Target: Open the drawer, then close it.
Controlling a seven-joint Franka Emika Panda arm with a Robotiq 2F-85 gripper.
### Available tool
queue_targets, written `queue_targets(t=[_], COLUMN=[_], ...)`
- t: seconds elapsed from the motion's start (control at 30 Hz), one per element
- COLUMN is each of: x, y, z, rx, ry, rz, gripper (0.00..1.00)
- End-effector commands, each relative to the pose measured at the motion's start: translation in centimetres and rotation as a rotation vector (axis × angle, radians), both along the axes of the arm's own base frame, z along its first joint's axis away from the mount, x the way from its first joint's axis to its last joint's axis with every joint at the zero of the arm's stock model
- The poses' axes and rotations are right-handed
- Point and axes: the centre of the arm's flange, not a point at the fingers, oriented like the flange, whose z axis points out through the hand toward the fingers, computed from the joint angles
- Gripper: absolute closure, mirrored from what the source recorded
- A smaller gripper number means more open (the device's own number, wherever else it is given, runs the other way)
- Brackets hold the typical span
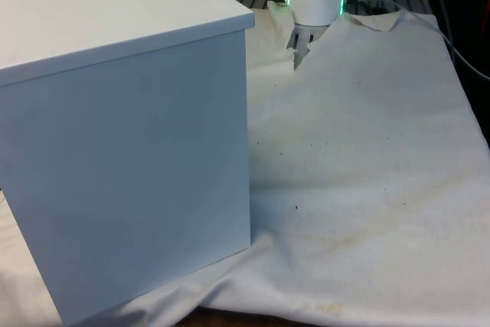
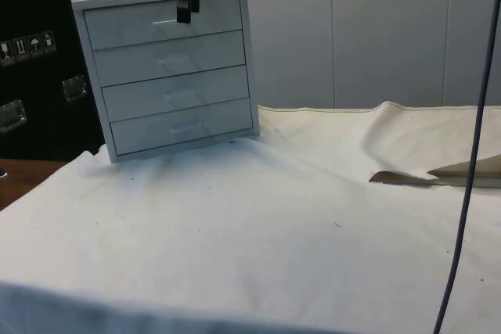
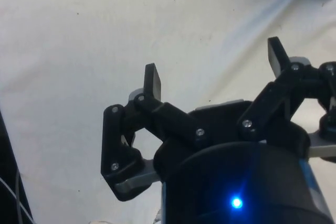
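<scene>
- Gripper [image 3: 212,64]: black, 2 fingers spread wide with nothing between them; in the wrist view only white cloth [image 3: 94,35] lies beyond the fingertips. In the side view it hangs high, in front of the top of the chest of drawers [image 2: 168,68].
- Chest of drawers: white, 4 drawers stacked, standing on the cloth-covered table [image 2: 258,224] at the side view's far left. In the front view it turns a blank side to the camera, at the front view's left.
- Top drawer [image 2: 160,21]: flush with the other 3; the gripper sits level with its handle [image 2: 167,24], contact not clear.
- Contents: all 4 drawers shut, so whatever is inside cannot be told.
- Progress, as judged: nothing opened yet; gripping the handle, pulling out and pushing back all remain.
</scene>
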Motion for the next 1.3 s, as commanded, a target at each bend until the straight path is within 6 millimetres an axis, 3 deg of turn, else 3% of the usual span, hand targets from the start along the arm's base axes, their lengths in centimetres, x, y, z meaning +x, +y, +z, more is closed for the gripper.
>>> queue_targets(t=[0.0,0.53,1.27], x=[0.0,0.7,2.0], y=[-0.1,-0.2,-0.1], z=[0.0,-0.8,-1.6], rx=[-0.002,-0.055,-0.199], ry=[-0.002,-0.097,-0.099], rz=[0.004,0.073,0.150], gripper=[0.00,0.00,0.00])
